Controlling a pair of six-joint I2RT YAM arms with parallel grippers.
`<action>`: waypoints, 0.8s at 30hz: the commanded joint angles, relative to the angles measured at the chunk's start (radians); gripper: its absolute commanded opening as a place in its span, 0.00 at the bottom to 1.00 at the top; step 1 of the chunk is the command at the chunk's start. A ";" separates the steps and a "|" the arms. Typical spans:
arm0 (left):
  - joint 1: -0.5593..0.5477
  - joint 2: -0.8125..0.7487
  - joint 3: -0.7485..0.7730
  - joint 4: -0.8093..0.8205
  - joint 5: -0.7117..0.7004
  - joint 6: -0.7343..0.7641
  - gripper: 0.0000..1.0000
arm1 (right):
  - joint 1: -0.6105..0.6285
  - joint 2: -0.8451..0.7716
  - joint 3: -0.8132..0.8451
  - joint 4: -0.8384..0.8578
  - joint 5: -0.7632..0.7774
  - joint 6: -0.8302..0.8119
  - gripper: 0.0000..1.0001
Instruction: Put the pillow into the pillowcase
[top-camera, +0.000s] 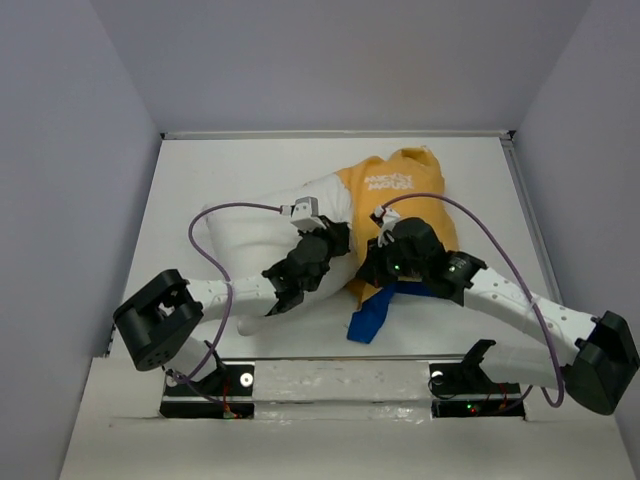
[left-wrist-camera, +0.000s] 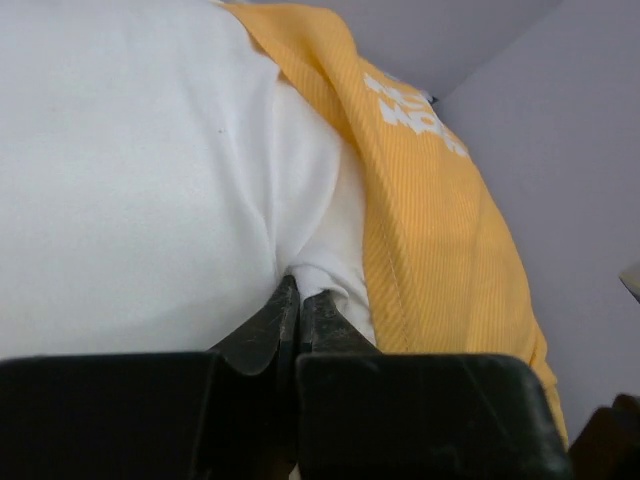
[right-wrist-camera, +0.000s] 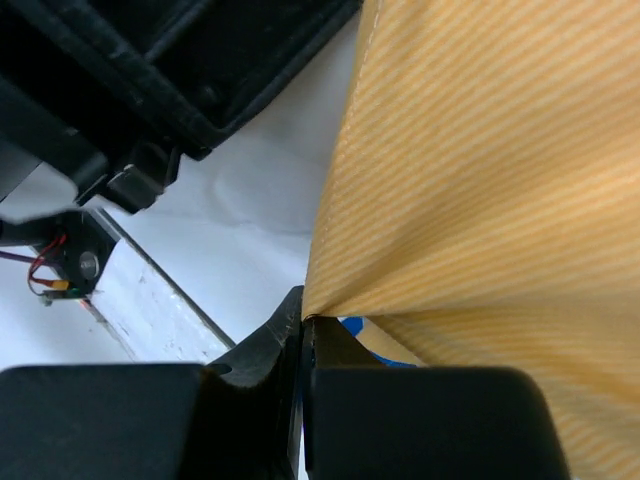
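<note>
The white pillow (top-camera: 255, 240) lies mid-table, its right end inside the yellow-orange pillowcase (top-camera: 405, 195) with white lettering; a blue part (top-camera: 372, 318) hangs toward the front. My left gripper (top-camera: 335, 240) is shut on a pinch of the pillow's white fabric (left-wrist-camera: 320, 275) beside the case's yellow edge (left-wrist-camera: 420, 230). My right gripper (top-camera: 385, 250) is shut on the pillowcase's yellow edge (right-wrist-camera: 420, 250), pulled taut; blue cloth (right-wrist-camera: 352, 326) shows just under it.
The white table (top-camera: 200, 180) is walled by grey panels on three sides. A silver strip (top-camera: 330, 380) runs along the near edge by the arm bases. The left arm (right-wrist-camera: 150, 80) is close in the right wrist view.
</note>
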 joint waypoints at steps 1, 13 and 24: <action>-0.010 -0.083 0.044 0.224 -0.134 0.047 0.00 | -0.136 0.092 0.165 0.156 -0.189 -0.014 0.00; 0.039 -0.268 0.166 0.109 0.033 0.138 0.00 | -0.159 0.504 1.083 -0.053 -0.443 -0.169 0.00; -0.074 -0.189 0.037 0.212 0.045 0.049 0.00 | -0.159 0.073 0.240 0.102 -0.213 -0.055 0.00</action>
